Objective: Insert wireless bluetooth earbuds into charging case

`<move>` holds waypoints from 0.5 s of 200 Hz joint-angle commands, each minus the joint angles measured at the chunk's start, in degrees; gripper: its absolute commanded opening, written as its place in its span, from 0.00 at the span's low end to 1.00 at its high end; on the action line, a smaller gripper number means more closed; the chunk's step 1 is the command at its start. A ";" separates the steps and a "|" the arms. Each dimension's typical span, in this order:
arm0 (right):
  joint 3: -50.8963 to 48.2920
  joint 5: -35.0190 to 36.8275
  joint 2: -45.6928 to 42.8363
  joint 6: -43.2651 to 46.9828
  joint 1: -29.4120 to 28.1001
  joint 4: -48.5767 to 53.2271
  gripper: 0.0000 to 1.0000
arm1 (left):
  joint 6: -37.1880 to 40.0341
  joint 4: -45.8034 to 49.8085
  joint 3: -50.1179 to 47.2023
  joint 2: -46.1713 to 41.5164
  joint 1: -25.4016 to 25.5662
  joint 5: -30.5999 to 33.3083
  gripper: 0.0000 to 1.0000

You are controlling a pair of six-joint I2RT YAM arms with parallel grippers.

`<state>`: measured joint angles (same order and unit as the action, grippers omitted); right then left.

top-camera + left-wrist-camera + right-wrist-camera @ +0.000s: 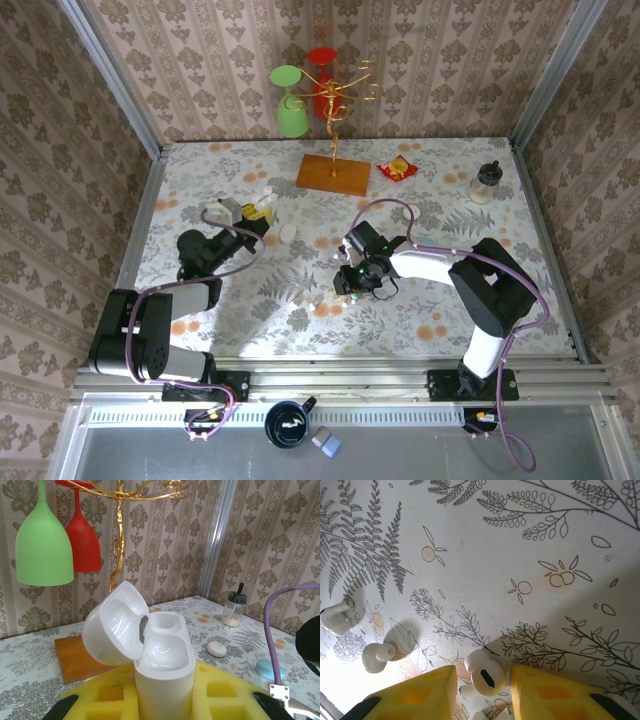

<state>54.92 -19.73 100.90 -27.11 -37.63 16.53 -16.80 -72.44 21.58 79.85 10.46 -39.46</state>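
My left gripper [165,697] is shut on the white charging case [162,655], which stands upright between the yellow pads with its lid swung open and both wells empty. In the top view this gripper [245,215] sits at the left of the table. My right gripper [482,682] is down at the tablecloth, its yellow fingers [415,692] on either side of a white earbud [485,672] with a narrow gap on each side. Two more white earbuds [376,656] [337,617] lie to the left. In the top view the right gripper [352,282] is at mid-table.
A wooden base [333,175] carries a gold stand with a green glass [42,542] and a red glass [82,535]. A white pebble case [217,649] and a blue case [270,669] lie on the cloth. A small jar [486,183] and a red packet [397,169] are at the back.
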 commanded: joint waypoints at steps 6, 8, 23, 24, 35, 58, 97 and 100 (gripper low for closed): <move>0.98 -0.02 1.88 1.21 -0.34 3.11 0.31 | 0.90 -1.38 -0.02 -0.58 0.35 -1.66 0.00; 0.98 0.02 1.85 1.24 -0.34 3.08 0.31 | 0.89 -1.38 0.00 -0.51 0.31 -1.67 0.00; 0.98 0.85 1.95 1.33 -0.34 2.94 0.29 | 0.93 -1.33 0.08 -0.40 0.49 -1.92 0.00; 0.98 0.88 2.03 1.30 -0.34 2.92 0.28 | 0.95 -1.36 0.06 -0.40 0.51 -1.93 0.00; 1.11 1.63 2.05 1.44 -0.34 3.01 0.27 | 0.92 -1.38 0.18 -0.31 0.57 -2.03 0.00; 0.72 3.05 1.01 2.11 -0.34 1.92 0.26 | 3.09 -1.38 -0.09 0.03 0.79 -3.19 0.00; -2.34 6.43 -5.56 7.80 -0.34 -4.04 0.27 | 4.12 -1.30 0.29 1.78 1.12 -6.15 0.00; -2.60 6.91 -6.16 8.41 -0.34 -4.42 0.26 | 4.00 -1.34 0.42 1.92 1.21 -6.29 0.00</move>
<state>54.11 -17.26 99.90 -23.97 -37.76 15.46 -14.57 -72.49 21.58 80.66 10.96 -42.37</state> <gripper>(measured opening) 0.264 0.205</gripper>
